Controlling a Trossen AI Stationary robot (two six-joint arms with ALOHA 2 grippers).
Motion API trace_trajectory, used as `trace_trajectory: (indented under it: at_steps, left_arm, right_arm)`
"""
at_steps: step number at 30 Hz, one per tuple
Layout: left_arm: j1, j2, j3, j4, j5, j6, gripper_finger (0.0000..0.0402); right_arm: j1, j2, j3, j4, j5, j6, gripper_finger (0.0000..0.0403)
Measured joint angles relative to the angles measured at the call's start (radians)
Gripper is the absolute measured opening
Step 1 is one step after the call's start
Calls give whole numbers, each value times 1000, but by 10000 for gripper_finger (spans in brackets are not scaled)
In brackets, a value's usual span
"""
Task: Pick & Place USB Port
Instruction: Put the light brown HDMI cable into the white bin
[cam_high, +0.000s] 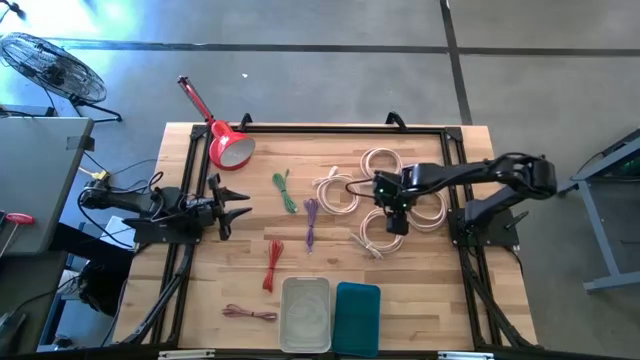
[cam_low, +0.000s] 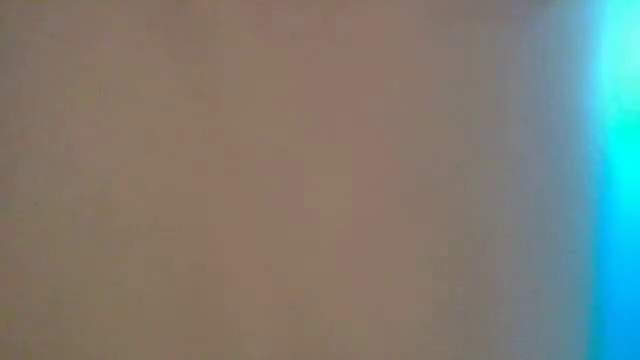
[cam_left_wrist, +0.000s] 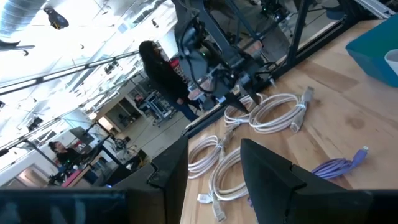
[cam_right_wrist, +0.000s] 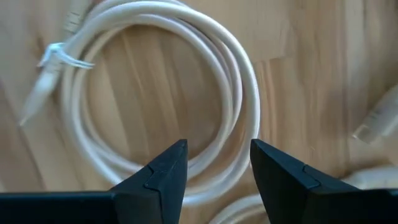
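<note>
Four views, and only the right wrist view shows the right gripper (cam_right_wrist: 217, 163) up close: its dark wedge fingers stand apart, holding nothing, straddling one strand of a smooth white coiled cable (cam_right_wrist: 155, 87) on pale wood grain. From above, that coil (cam_high: 375, 232) lies among other white loops right of centre. Parted and empty, the left gripper (cam_high: 240, 206) waits at the table's (cam_high: 420, 300) left. The low view is a blank blur.

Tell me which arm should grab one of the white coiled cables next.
Right. The right gripper hangs directly over the white coiled cables, fingers open above a coil in its wrist view. The left gripper waits open near the table's left edge, well away from them.
</note>
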Motion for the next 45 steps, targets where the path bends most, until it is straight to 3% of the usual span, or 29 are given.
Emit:
trace_trajectory:
  at_steps: [12,15,19,30,36,45]
  left_arm:
    - [0,0,0,-23,5,-2,142]
    - [0,0,0,-23,5,-2,142]
    - [0,0,0,-23,6,-1,142]
    - [0,0,0,-14,40,-3,142]
    - [0,0,-10,74,85,-48,142]
    - [0,76,-17,292,128,-74,143]
  right_arm:
    - [0,148,-60,221,-2,-34,155]
    - [0,147,-64,257,11,-54,109]
    - [0,131,-68,268,25,-88,18]
    - [85,75,-11,205,87,-112,8]
    - [188,-4,110,103,245,-133,7]
    - [322,-50,287,120,409,-245,7]
